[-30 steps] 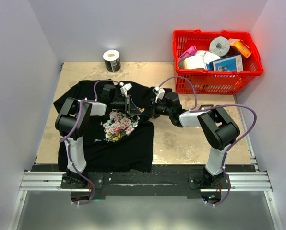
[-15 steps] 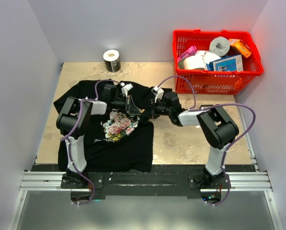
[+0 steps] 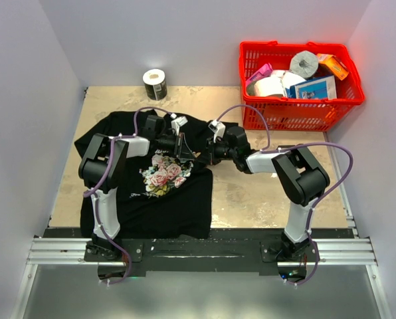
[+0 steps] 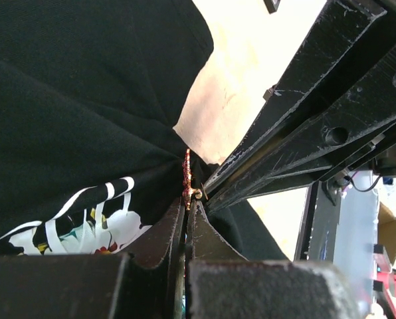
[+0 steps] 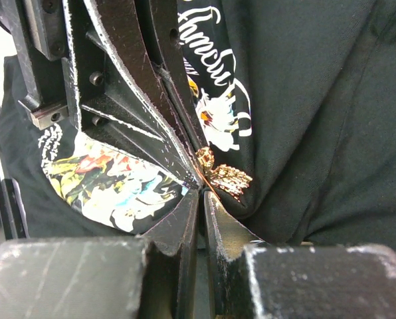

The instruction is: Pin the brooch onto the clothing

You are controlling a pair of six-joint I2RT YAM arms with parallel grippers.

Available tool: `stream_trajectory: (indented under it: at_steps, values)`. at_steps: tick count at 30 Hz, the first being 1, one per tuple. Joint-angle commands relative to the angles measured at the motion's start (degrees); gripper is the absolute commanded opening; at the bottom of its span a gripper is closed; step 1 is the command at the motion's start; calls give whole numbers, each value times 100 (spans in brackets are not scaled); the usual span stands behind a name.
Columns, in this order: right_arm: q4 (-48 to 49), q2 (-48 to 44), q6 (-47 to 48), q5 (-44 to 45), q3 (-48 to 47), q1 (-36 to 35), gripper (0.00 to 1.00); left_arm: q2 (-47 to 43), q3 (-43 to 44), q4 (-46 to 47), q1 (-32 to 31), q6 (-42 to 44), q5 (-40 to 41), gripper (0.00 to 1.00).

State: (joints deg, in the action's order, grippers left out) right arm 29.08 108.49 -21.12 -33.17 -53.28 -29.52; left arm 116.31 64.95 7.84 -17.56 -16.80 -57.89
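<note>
The left pincer (image 4: 187,205) is clamped shut on the tiny brooch while the right pincer grips a fold of the black shirt (image 4: 85,100) beside it, pinning apparently unfinished.

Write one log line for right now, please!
left pincer shut on brooch | right pincer shut beside brooch | brooch against bunched clothing

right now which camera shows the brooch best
The right wrist view: the brooch faces the lens, its gold filigree clear against the black shirt. The left wrist view shows it only edge-on, a thin reddish sliver. The top view is too distant to show it.
</note>
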Motion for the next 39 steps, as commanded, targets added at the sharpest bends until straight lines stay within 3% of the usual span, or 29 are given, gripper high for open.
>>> stream_trajectory:
  at_steps: [1, 24, 39]
  values:
    - [124, 50, 65, -401, -288, -89, 10, -249, 272, -247, -247, 510, -249, 0]
    - [282, 129, -269, -366, -227, 86, 9, -522, 501, -1284, -599, 1855, -30, 0]
    - [599, 111, -577, -296, -16, 359, 9, -592, 589, -1583, -608, 2128, 155, 0]
